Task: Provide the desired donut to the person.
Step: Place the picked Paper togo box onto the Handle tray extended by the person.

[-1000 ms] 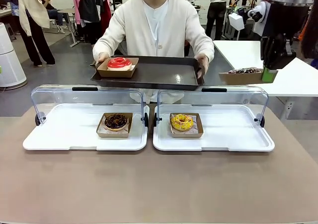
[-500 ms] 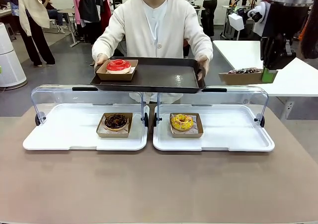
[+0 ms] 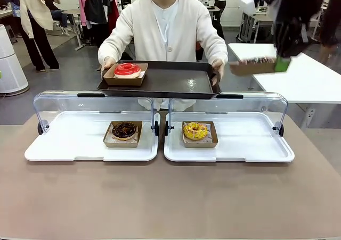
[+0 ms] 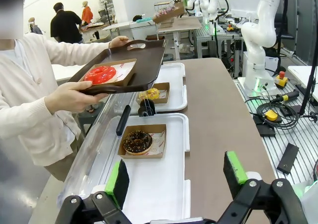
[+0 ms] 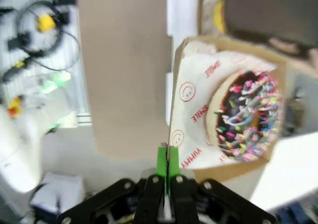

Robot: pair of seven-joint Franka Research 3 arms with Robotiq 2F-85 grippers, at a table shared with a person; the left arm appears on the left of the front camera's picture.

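the right claw [image 5: 167,177] is pinched shut on the rim of a cardboard box [image 5: 226,107] that holds a chocolate donut with coloured sprinkles [image 5: 246,115]. the box juts out sideways from the claw, raised in the air well above the bench [image 3: 170,197]. in the front view this claw [image 3: 281,64] and its box [image 3: 251,67] are blurred.

ahead of and slightly below the carried box, the person [image 3: 168,22] holds out a dark tray [image 3: 170,83] with both hands. a red donut [image 3: 128,68] in its own box sits at the tray's far end from the claw; the end nearest the claw is bare.

the left claw [image 4: 176,174] is wide open and holds nothing. just beyond its fingers lies a white display tray [image 4: 154,184] with a chocolate donut [image 4: 137,141], and farther on a second tray with a yellow donut [image 4: 149,94].

judging by this, the pick-up is done and the donut is in transit. what is left is setting the box on the bare part of the person's tray and letting go.
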